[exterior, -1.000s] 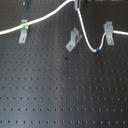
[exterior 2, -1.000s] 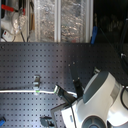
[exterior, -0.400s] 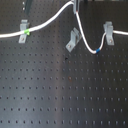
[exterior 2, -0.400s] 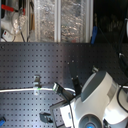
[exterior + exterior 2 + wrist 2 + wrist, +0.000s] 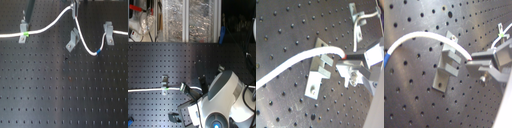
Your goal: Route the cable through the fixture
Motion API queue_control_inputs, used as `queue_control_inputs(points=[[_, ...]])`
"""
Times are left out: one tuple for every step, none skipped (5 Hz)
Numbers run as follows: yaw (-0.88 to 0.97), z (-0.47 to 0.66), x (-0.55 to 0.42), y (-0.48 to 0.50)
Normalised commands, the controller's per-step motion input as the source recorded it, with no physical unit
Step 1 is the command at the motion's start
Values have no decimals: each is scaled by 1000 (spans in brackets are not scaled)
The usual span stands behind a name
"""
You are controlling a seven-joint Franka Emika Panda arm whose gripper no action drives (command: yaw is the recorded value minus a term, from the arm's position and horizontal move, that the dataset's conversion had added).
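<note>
The white cable (image 5: 52, 22) runs from the first exterior view's left, with its green band (image 5: 24, 35) at the left bracket. It rises to my gripper (image 5: 74, 7), then drops to the right of the slanted fixture (image 5: 72, 40). From there it loops past its blue band (image 5: 99, 51) to the right bracket (image 5: 107, 33). The gripper is shut on the cable just above the fixture. In both wrist views the cable (image 5: 421, 36) (image 5: 296, 62) arcs over the forked fixture (image 5: 446, 69) (image 5: 318, 76) into the gripper (image 5: 475, 62) (image 5: 349, 61). It passes over the fork, not in its slot.
A dark perforated board (image 5: 60, 95) carries everything. In the second exterior view the white arm (image 5: 223, 92) hides the fixture; the cable (image 5: 148, 91) and a grey bracket (image 5: 164, 80) show to its left. Shelves with clutter (image 5: 173, 20) stand behind.
Almost nothing differs. The gripper keeps its hold on the cable above the fixture, and the arm has shifted only slightly.
</note>
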Motion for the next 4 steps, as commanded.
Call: queue_control_inputs(points=[[0, 0, -38, -15], [-37, 133, -221, 50], [-237, 196, -354, -12], [0, 3, -23, -12]])
